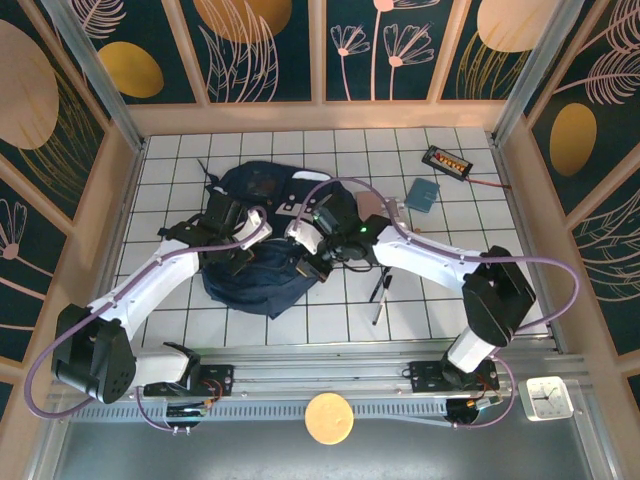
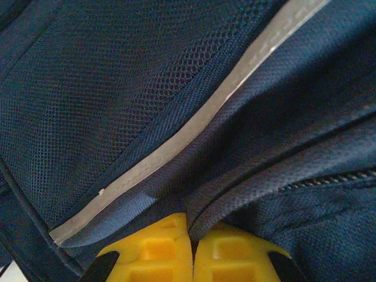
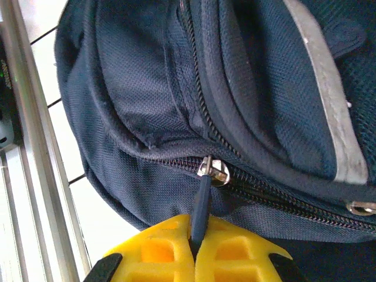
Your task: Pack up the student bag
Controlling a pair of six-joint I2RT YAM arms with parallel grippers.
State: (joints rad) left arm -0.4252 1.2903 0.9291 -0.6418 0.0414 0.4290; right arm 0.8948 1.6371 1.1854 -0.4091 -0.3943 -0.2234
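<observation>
Right jaws clenched on the dark zipper pull (image 3: 201,202), which drops straight from its silver slider (image 3: 214,171) into the seam between them. Left jaws pinched shut on a fold of navy fabric just below the grey trim stripe (image 2: 194,123). We read the left as anchor and the right as puller. The zipper track (image 3: 282,200) runs crosswise to the right jaws, so we judge the draw must go sideways along it. The student bag (image 1: 245,290) lies mid-surface (image 1: 330,320) between both arms, its long axis pointing away from the bases.
</observation>
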